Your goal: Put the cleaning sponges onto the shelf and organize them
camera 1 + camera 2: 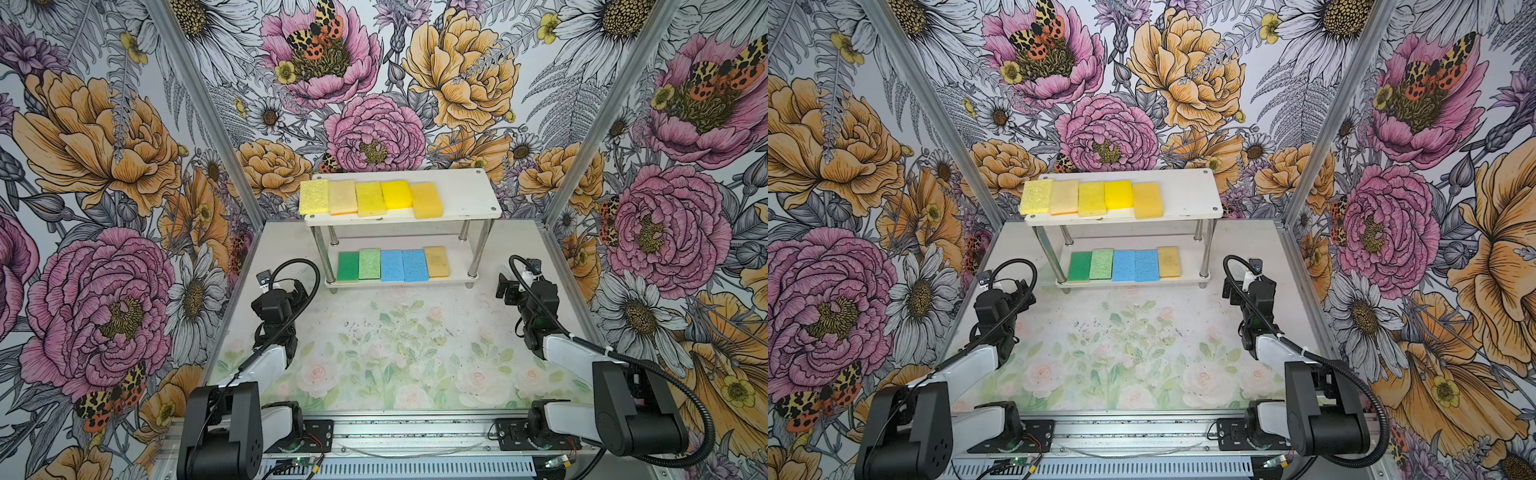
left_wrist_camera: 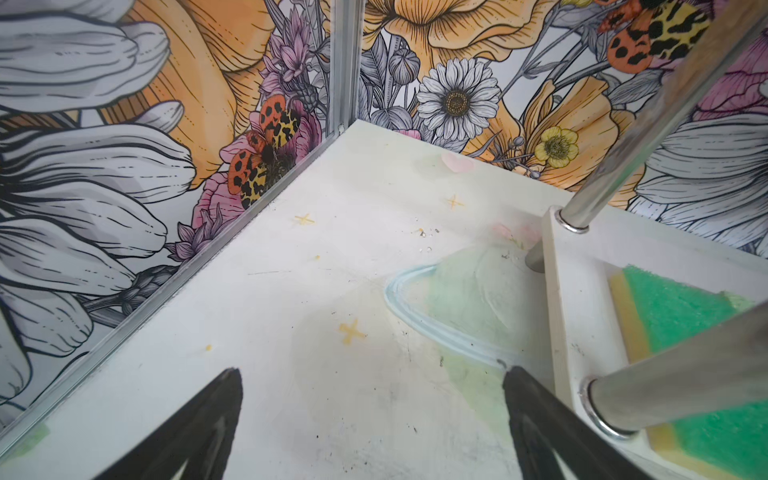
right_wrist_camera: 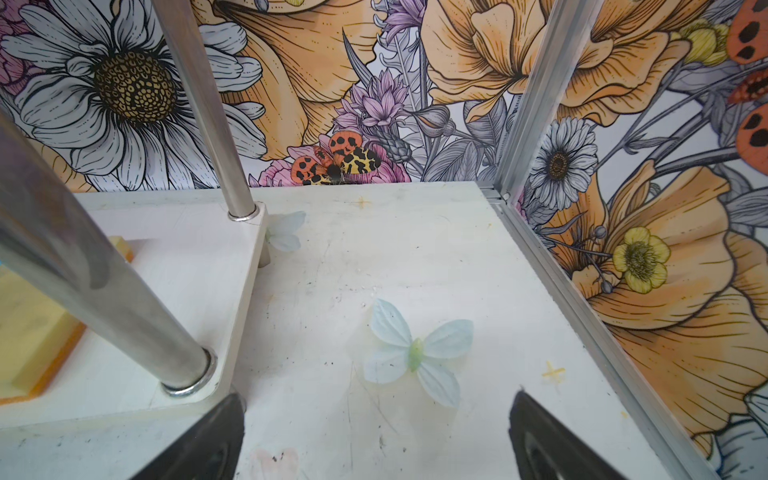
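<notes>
Cleaning sponges (image 1: 370, 199): all ten on shelf (image 1: 465, 193) | step: looks finished | left gripper (image 2: 369, 369), right gripper (image 3: 377, 394): fingers spread, empty | next: likely nothing.

Counting as I go: one shelf (image 1: 469, 195), two boards, four metal posts (image 1: 478, 249). Top board: five yellow or tan sponges (image 1: 369, 199). Lower board, five more: one dark green sponge (image 1: 348, 267), one light green sponge (image 1: 369, 264), two light blue sponges (image 1: 392, 266), one tan sponge (image 1: 436, 262). Ten in all, six of them yellow or tan. And two claws of mine: left claw (image 2: 370, 370), right claw (image 3: 376, 399).
</notes>
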Available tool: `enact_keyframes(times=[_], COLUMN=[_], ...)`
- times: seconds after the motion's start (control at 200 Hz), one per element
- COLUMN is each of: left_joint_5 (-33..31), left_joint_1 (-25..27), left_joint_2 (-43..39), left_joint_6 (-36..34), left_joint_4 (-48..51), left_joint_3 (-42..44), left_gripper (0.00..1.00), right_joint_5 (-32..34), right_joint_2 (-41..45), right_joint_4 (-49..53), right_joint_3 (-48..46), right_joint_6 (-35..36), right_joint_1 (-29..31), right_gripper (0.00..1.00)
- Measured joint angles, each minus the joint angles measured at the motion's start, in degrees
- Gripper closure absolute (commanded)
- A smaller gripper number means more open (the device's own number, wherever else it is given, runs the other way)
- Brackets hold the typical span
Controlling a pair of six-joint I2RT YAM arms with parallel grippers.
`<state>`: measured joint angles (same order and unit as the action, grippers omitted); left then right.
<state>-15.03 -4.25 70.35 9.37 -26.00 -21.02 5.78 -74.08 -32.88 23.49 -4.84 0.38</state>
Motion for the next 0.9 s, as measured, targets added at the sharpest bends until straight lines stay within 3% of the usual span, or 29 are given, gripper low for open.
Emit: enact_keyframes(times=[0.24,0.54,0.75,0.9], left_joint_5=[4.8,10.5,11.1,9.7], left_joint_1=[-0.1,-0.3,0.7,2.0], left_joint_2=[10.1,12.8,16.3,18.6], left_joint_6=[-1.9,-3.9,-5.6,-6.4], left_joint_4=[-6.5,-14.8,-27.1,-29.9], left_joint_3=[-2.7,-3.1,2.5,3.7], left_gripper=[0.01,0.01,0.01,0.01], right_joint_5=[-0.5,-1.6,-2.6,-2.9], right_joint_2=[-1.9,-3.8,-4.1,-4.1], right_joint_4=[-1.6,-2.7,-3.5,-6.1], right_joint_3=[0.0,-0.1,-0.1,-0.8], right_joint_6=[0.0,0.0,0.7,1.4], right_joint_1=[0.0,0.0,0.0,0.0], right_gripper=[0.01,0.01,0.01,0.01])
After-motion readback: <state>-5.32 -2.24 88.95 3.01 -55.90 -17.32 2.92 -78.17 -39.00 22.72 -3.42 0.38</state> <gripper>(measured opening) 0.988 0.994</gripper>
